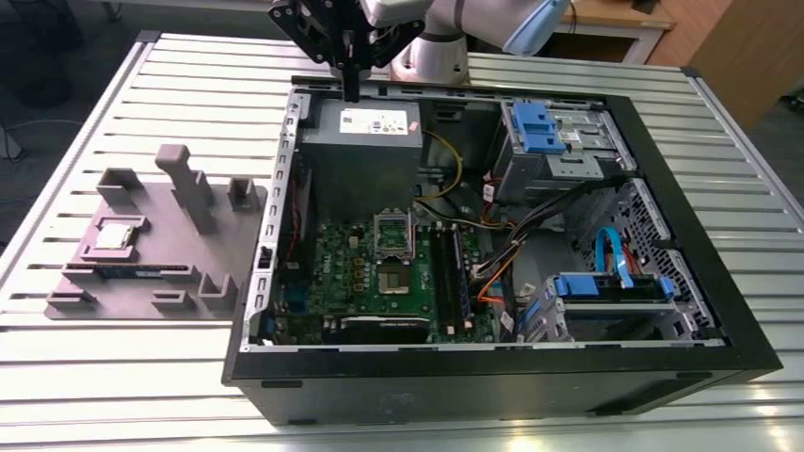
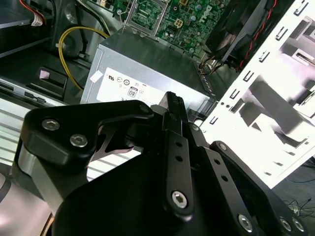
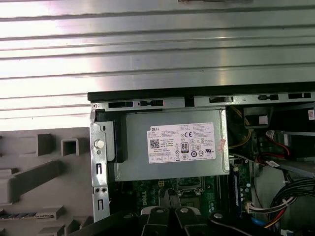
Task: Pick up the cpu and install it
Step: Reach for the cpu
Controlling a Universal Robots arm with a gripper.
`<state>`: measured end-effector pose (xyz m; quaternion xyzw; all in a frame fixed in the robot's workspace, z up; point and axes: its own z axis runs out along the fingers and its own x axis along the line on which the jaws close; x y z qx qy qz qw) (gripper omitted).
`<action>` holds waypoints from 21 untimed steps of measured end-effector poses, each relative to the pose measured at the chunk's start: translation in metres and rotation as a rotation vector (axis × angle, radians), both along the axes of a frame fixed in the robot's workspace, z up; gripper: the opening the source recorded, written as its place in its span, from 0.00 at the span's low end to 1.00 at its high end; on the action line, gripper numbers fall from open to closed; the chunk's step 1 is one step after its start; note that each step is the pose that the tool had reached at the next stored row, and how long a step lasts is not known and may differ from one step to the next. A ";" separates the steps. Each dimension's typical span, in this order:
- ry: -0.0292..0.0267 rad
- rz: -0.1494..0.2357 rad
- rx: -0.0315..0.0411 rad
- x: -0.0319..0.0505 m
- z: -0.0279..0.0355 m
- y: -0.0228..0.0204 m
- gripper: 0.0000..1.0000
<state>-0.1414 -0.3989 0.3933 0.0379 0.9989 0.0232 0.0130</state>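
Note:
The cpu [image 1: 117, 235], a small silver square, lies flat in a recess of the grey fixture [image 1: 151, 282] on the table, at the exterior view's left of the open computer case [image 1: 503, 367]. My gripper [image 1: 352, 89] hangs high over the case's far edge, above the grey power supply [image 1: 364, 127], far from the cpu. Its black fingers [image 2: 173, 105] are pressed together, shut, with nothing between them. The green motherboard [image 1: 339, 273] carries the dark socket [image 1: 394, 281] with its metal frame [image 1: 393, 229] raised. In the first wrist view the socket [image 3: 189, 183] peeks out past the power supply [image 3: 172, 147].
Blue drive brackets [image 1: 534, 127] and bundles of cables [image 1: 503, 254] fill the case's half at the exterior view's right. Upright grey posts [image 1: 188, 188] rise from the fixture. The slatted metal table [image 1: 126, 377] surrounds everything. The case's perforated wall [image 2: 266, 113] stands beside the gripper.

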 end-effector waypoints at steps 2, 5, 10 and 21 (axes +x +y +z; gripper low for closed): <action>0.0000 0.000 0.0000 -0.0003 0.0000 0.0000 0.11; 0.0000 0.000 0.0000 -0.0009 0.0000 0.0000 0.11; 0.0000 0.000 0.0000 -0.0021 0.0000 0.0000 0.11; 0.0000 0.000 0.0000 -0.0054 0.0000 0.0000 0.11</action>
